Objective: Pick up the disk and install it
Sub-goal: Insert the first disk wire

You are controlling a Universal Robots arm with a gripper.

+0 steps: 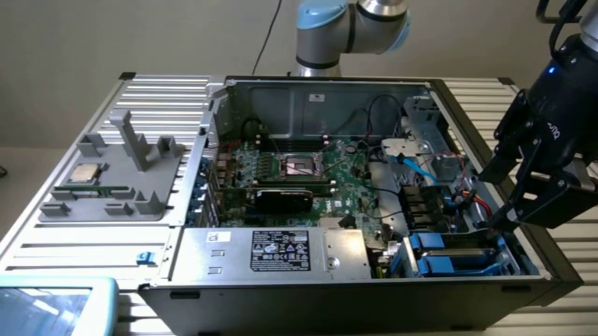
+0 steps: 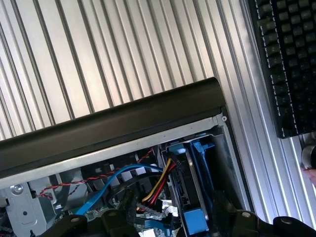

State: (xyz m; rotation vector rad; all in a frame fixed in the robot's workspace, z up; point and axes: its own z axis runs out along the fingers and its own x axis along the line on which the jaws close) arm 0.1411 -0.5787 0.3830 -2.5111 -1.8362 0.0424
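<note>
Disk (image 1: 447, 264) (image 2: 191, 190), blue-railed, sits in the drive bay at the near corner of the computer case (image 1: 318, 105), on the exterior view's right, beside red, yellow and blue cables (image 2: 148, 182). The fingers (image 1: 503, 155) (image 2: 247, 222) hang just above that corner, spread wide and gripping nothing, apart from the disk. A silver labelled power supply (image 1: 271, 250) lies along the case's near edge. Beside the case, on the ribbed bench (image 1: 159, 91), a grey fixture (image 1: 122, 182) carries a processor chip (image 1: 86, 173).
</note>
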